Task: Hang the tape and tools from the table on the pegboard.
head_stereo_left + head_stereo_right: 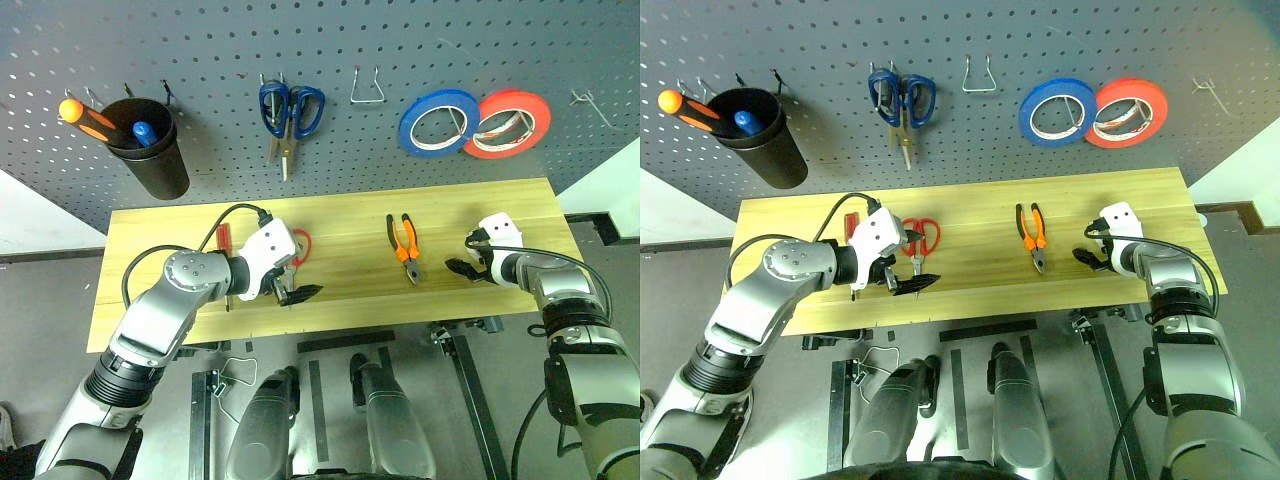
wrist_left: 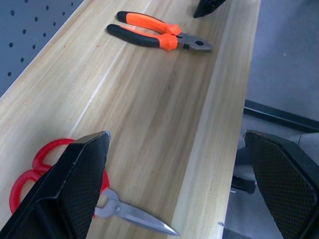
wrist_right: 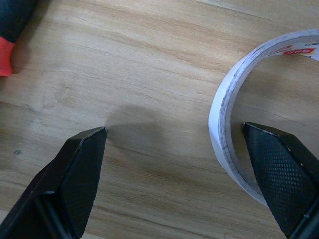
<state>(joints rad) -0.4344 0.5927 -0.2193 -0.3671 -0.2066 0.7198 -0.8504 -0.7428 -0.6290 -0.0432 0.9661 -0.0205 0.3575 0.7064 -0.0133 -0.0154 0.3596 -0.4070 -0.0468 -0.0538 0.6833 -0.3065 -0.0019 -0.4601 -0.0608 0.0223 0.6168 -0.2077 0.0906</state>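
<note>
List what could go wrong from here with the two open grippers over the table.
1. The right gripper is open with one finger inside the tape ring and one outside; closing may pinch only the thin wall, and the roll could slip or tip.
2. The left gripper hovers beside the red-handled scissors, whose tip nears the table edge; a nudge might push them off.

On the light yellow tabletop (image 1: pixel 340 215), below the dark grey pegboard (image 1: pixel 200 45), the orange-and-black pliers (image 1: pixel 404 247) lay flat mid-right, the red-handled scissors (image 1: pixel 923 242) left of centre, the small red-handled screwdriver (image 1: pixel 224 238) beyond them, and the whitish tape roll (image 3: pixel 234 124) flat near the right end.
</note>
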